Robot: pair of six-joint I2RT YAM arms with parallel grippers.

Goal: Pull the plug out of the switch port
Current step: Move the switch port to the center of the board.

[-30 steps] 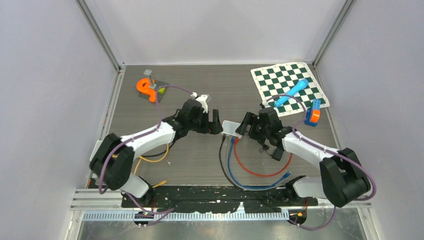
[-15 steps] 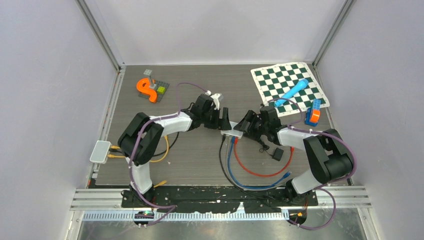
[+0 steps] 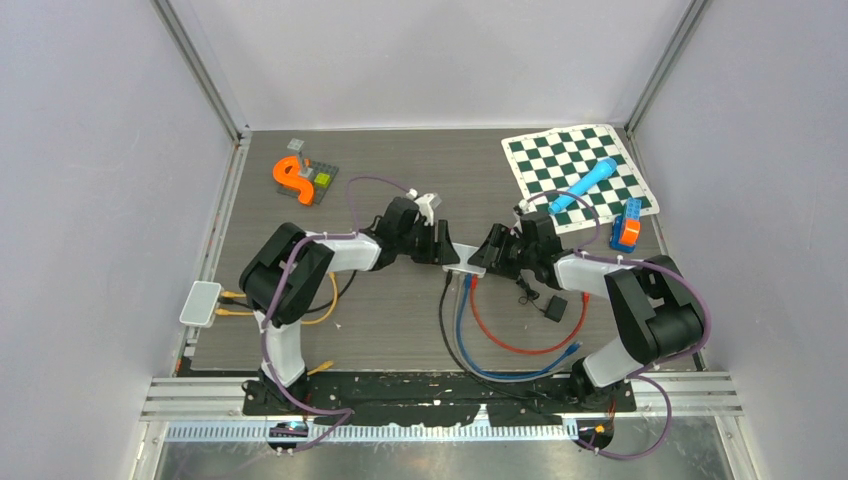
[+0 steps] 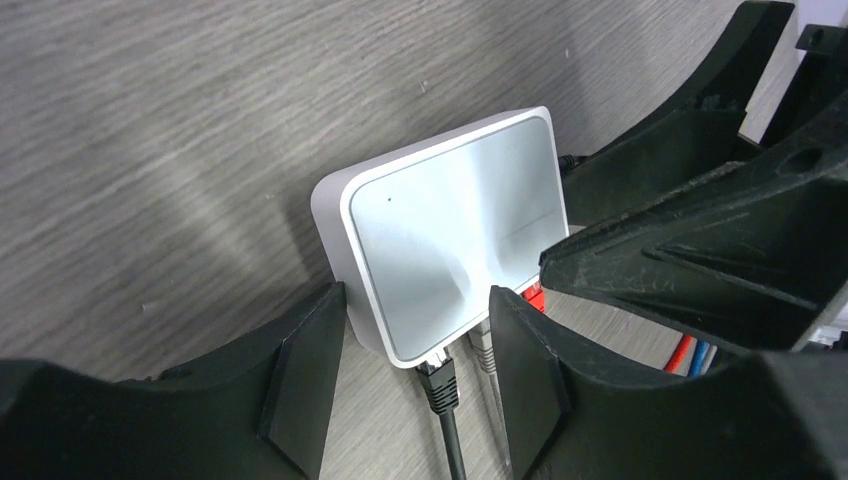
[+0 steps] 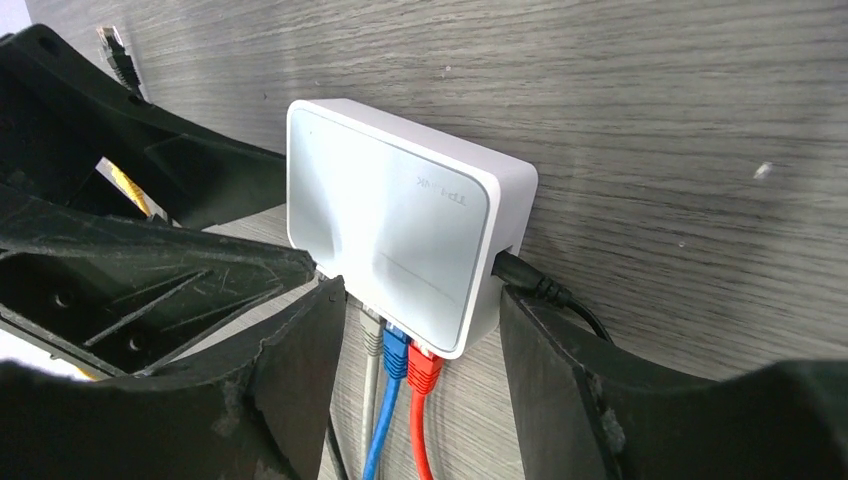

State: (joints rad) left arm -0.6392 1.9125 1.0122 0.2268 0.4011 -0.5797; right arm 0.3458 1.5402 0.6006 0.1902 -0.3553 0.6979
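Note:
The white switch (image 3: 462,257) lies mid-table between both arms. In the left wrist view the switch (image 4: 450,235) has a black plug (image 4: 438,378), a grey plug (image 4: 484,350) and a bit of a red one (image 4: 533,293) in its ports. My left gripper (image 4: 415,385) is open, straddling the switch's near corner and the black plug. In the right wrist view the switch (image 5: 400,225) shows grey (image 5: 372,335), blue (image 5: 396,350) and red (image 5: 424,365) plugs. My right gripper (image 5: 425,390) is open around that port end, with its fingers right up by the switch.
A black power lead (image 5: 540,290) leaves the switch's side by my right finger. On the table are an orange S-piece (image 3: 290,178), a chequered mat (image 3: 578,176) with a blue marker (image 3: 583,186), a blue-orange block (image 3: 627,225), a black adapter (image 3: 556,309) and a second white box (image 3: 201,302) at the left edge.
Both grippers have come in onto the switch from either side and their jaws have narrowed. The left arm swung right, uncovering the white box at the left edge.

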